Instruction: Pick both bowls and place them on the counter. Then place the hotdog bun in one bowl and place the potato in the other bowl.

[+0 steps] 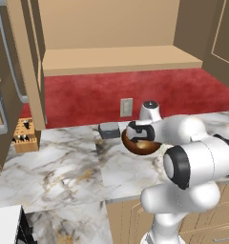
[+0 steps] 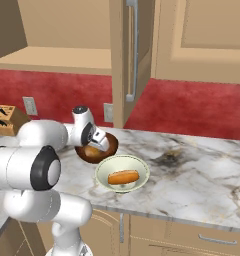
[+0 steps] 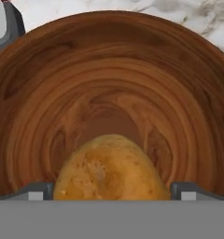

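Golden-brown potato (image 3: 111, 170) in wooden bowl (image 3: 109, 93), claw (image 3: 112, 191) spread either side.
Orange-tan bun (image 2: 123, 177) lying left-right in cream bowl (image 2: 138, 166), frame centre.

Potato (image 3: 111, 170) inside brown bowl (image 3: 109, 84)

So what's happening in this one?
A white robot arm reaches over the white-grey marble counter, its gripper open just above the small golden-brown potato, which lies inside the glossy dark brown wooden bowl. Beside that bowl sits the cream bowl, already holding the elongated orange-tan hotdog bun. Both bowls are on the counter and each has its food, so the job looks nearly or fully done.
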Robot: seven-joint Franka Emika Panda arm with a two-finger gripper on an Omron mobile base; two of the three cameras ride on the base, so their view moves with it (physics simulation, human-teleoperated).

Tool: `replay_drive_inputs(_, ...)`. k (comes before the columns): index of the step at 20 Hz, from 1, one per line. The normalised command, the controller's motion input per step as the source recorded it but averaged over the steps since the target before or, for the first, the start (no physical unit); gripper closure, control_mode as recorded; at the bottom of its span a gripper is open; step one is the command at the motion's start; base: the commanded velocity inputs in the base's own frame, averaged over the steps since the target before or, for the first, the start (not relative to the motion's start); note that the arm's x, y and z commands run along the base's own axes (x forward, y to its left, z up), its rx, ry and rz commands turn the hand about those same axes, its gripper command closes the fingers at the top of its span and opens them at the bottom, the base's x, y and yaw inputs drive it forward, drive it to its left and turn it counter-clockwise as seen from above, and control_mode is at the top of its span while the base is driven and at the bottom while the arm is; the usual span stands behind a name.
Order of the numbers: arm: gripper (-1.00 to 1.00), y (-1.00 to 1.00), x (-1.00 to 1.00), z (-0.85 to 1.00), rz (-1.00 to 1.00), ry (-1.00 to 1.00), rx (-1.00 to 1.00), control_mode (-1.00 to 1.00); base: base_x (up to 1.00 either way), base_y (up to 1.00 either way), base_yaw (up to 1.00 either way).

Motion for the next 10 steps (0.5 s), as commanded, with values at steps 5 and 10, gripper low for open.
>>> replay_drive_inputs(5, 1.00, -0.04, 0.09, -0.11, 0.00, 0.11, 0.00, -1.00, 0.00, 0.00, 0.00)
replay_drive_inputs(10, -1.00, -0.06, 0.02, -0.07, 0.00, 0.08, 0.00, -1.00, 0.00, 0.00, 0.00)
